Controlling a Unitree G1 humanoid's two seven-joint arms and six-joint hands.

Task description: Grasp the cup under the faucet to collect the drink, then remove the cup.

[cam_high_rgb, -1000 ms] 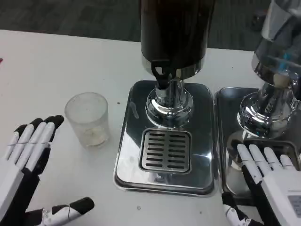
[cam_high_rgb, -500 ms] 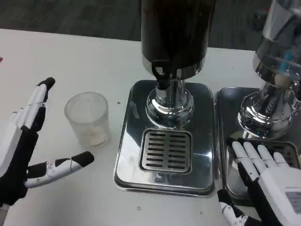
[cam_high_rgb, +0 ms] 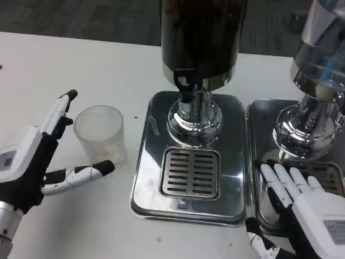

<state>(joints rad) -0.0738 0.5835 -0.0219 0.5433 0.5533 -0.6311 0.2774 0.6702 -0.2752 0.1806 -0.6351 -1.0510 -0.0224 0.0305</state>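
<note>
- Cup (cam_high_rgb: 99,135): clear plastic tumbler, upright on white table (cam_high_rgb: 64,70), left of drink dispenser (cam_high_rgb: 199,48) and just off the left edge of its steel drip tray (cam_high_rgb: 145,183). Not under the faucet (cam_high_rgb: 184,86). Something pale at cup bottom, can't tell what.
- Left hand (cam_high_rgb: 32,162): at pic's left, fingers spread wide apart, holding nothing. Long fingers (cam_high_rgb: 59,110) point up just left of cup; thumb (cam_high_rgb: 81,174) reaches in below/in front of cup base, black tip v. near the cup wall. Contact w/ cup: can't tell; no grip visible.
- Right hand (cam_high_rgb: 302,208): lower right, fingers apart and extended flat, pointing away from robot, holding nothing. Fingertips lie over front part of 2nd steel tray (cam_high_rgb: 256,162), near that tray's grate (cam_high_rgb: 323,172).
- Dispenser: dark tank on chrome pedestal, black tap facing robot, standing on the 1st drip tray; slotted grate (cam_high_rgb: 191,172) in front of pedestal, nothing on it.
- 2nd dispenser (cam_high_rgb: 315,91): chrome base, partly cut by right edge, on the 2nd tray beside the 1st.
</note>
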